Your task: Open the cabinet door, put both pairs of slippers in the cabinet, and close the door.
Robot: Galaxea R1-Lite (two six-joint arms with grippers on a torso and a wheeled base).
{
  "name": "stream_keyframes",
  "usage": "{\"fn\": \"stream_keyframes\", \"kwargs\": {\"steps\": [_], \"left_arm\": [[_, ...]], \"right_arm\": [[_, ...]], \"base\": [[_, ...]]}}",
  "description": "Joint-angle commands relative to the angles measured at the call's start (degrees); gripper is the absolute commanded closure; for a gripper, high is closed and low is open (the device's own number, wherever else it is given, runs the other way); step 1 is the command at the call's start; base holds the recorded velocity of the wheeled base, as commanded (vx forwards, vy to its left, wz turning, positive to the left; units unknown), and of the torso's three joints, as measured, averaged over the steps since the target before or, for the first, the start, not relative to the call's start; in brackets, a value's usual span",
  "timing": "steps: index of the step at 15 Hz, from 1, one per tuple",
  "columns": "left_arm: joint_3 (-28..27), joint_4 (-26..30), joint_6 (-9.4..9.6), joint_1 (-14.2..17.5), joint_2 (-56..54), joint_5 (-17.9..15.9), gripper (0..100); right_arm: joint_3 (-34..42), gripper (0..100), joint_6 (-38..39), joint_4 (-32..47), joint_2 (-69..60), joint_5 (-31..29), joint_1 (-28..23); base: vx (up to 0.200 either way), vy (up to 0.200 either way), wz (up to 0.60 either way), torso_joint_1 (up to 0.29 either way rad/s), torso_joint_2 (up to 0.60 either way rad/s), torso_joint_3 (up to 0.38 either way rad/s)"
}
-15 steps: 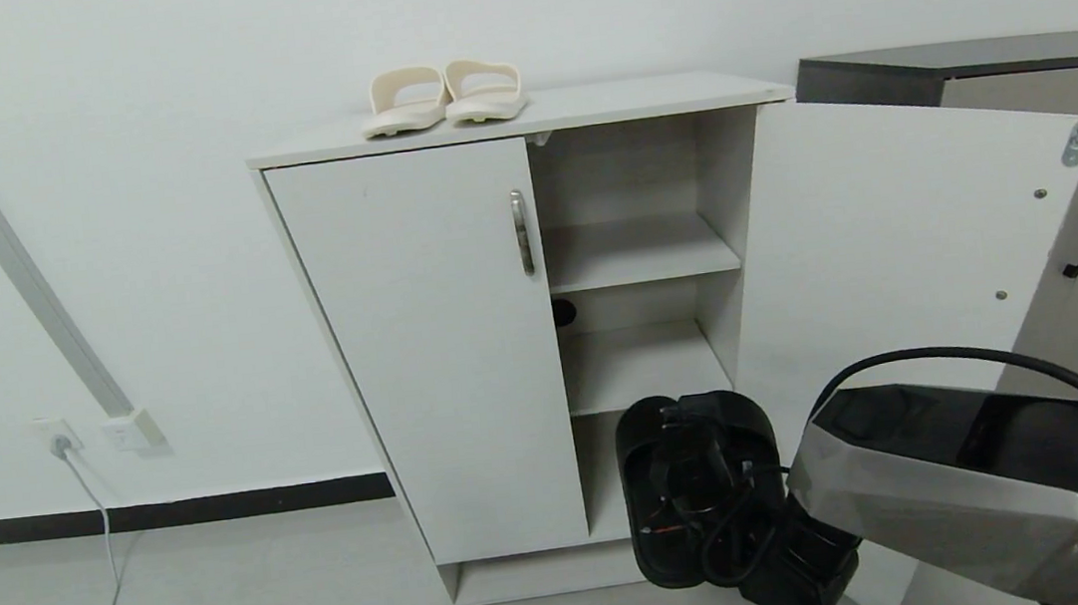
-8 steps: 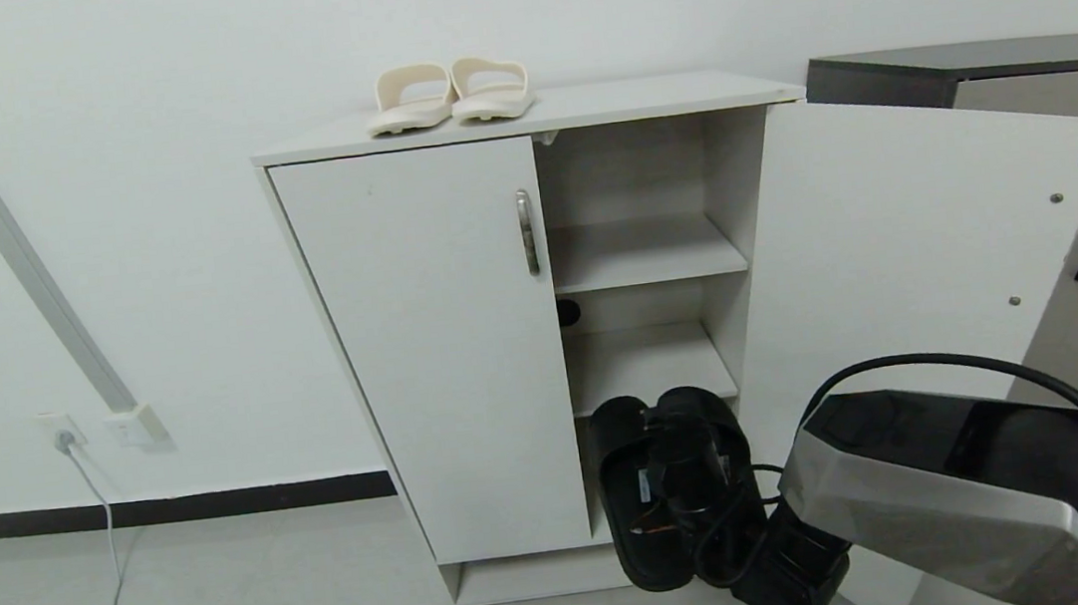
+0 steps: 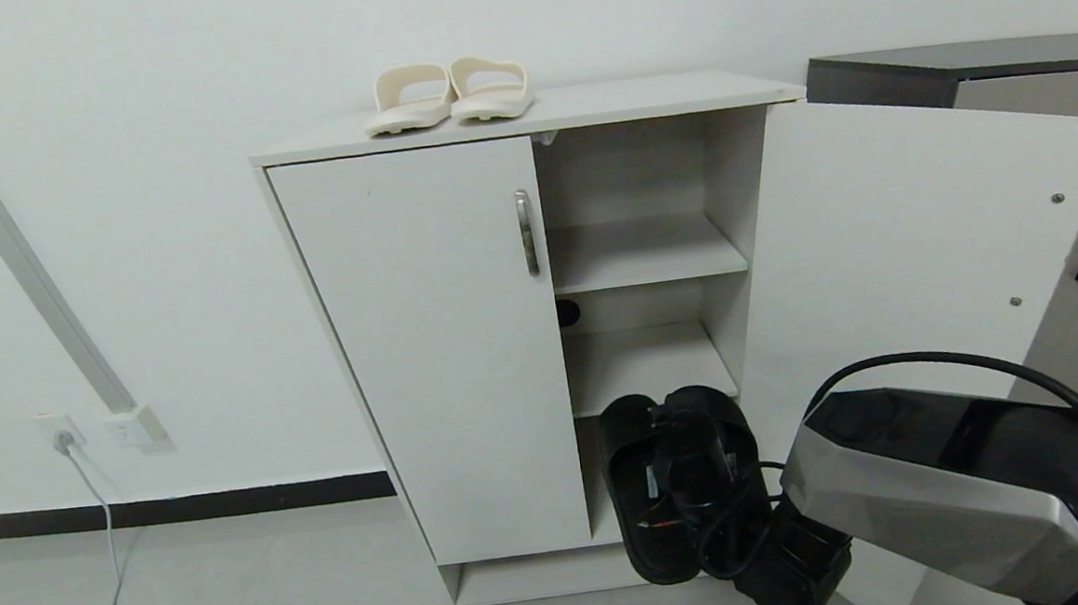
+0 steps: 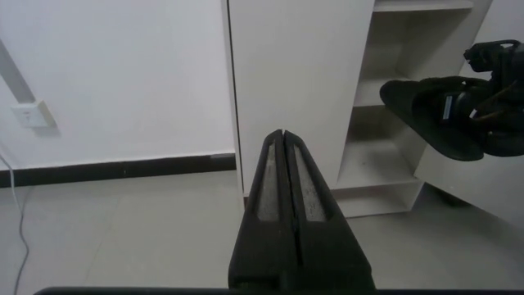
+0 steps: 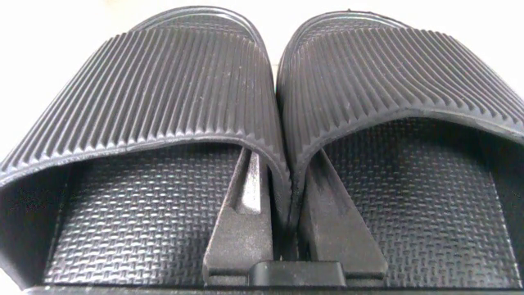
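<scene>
The fingers [image 5: 246,205] of the right gripper [image 5: 282,168] are clamped on the strap edges of the black slippers [image 3: 659,495], so the pair is carried as one before the bottom compartment of the opened cabinet [image 3: 424,355], while the cream slippers [image 3: 449,94] are seen on its top and the left gripper [image 4: 282,143] is held with fingers [image 4: 268,188] pressed together.

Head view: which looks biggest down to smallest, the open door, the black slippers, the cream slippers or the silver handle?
1. open door
2. black slippers, but they are nearer the camera, so they may not really be bigger than the next pair
3. cream slippers
4. silver handle
</scene>
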Motion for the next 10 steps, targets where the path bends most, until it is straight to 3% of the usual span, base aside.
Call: {"fn": "stream_keyframes", "kwargs": {"steps": [1,6,10], "left_arm": [[0.00,-0.01,0.02,0.01,0.09,0.00,100],[0.00,-0.01,-0.07,0.01,0.09,0.00,100],[0.00,-0.01,0.02,0.01,0.09,0.00,100]], "right_arm": [[0.00,100,0.02,-0.02,-0.12,-0.01,0.15],[-0.08,100,0.02,-0.11,0.59,-0.01,0.15],[-0.08,100,-0.16,-0.20,0.85,-0.01,0.15]], "base": [[0.000,0.000,0.00,0.000,0.00,0.000],[0.000,0.000,0.00,0.001,0.00,-0.010],[0.000,0.000,0.00,0.001,0.00,-0.160]]}}
